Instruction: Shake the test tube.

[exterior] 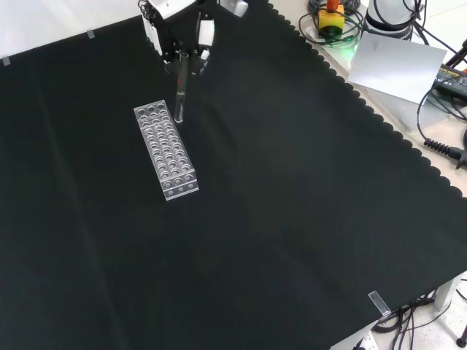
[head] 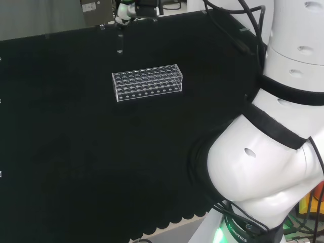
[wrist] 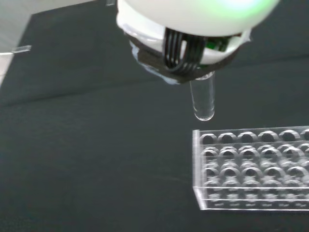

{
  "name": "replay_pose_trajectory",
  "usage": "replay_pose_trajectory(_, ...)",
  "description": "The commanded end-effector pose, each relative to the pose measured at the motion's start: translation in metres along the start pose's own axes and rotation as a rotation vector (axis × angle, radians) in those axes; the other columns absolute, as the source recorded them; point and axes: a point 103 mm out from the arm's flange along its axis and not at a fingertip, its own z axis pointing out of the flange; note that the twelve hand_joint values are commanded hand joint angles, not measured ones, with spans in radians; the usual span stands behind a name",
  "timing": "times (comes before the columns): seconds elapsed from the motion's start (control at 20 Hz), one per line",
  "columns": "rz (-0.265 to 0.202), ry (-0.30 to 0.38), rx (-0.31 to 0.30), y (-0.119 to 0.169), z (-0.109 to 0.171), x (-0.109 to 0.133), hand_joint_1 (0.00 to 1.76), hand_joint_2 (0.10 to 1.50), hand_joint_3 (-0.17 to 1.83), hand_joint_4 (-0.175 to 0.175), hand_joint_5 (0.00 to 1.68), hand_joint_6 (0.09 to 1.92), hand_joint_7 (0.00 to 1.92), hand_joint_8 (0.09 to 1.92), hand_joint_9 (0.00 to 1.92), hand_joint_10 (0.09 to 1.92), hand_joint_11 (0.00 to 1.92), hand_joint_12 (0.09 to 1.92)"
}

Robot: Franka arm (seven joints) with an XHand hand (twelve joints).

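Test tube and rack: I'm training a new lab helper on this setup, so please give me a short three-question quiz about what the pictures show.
1. True or false: the test tube stands in a hole of the rack.
2. What holds the tube? A) the robot hand B) a person C) the rack
3. Fill in: in the front view the tube hangs roughly ____ (upright / flat).

Key:
1. False. It hangs in the air, its rounded end above the cloth beside the rack's end.
2. A
3. upright
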Motion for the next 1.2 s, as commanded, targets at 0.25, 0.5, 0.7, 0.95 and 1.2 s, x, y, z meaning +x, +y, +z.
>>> replay_pose_trajectory(0.25,-0.083,0.078,0.009,-0.021,-0.003,0.033,1.44,0.68,0.49,-0.175,1.42,0.29,1.82,0.28,1.43,0.36,1.26,0.91)
replay_pose_trajectory(0.5,0.028,0.002,-0.007,-0.025,-0.007,-0.023,1.44,0.68,0.49,-0.175,1.42,0.29,1.83,0.28,1.43,0.36,1.25,0.92)
replay_pose_trajectory(0.7,0.157,-0.093,-0.003,-0.032,-0.009,-0.083,1.44,0.68,0.49,-0.175,1.42,0.29,1.83,0.27,1.42,0.36,1.25,0.92)
replay_pose_trajectory(0.95,0.302,-0.207,-0.017,-0.044,-0.016,-0.149,1.44,0.68,0.49,-0.175,1.42,0.29,1.83,0.27,1.42,0.36,1.25,0.92)
replay_pose_trajectory(1.2,0.383,-0.278,-0.040,-0.052,-0.032,-0.189,1.44,0.67,0.49,-0.175,1.42,0.30,1.83,0.27,1.42,0.36,1.25,0.92)
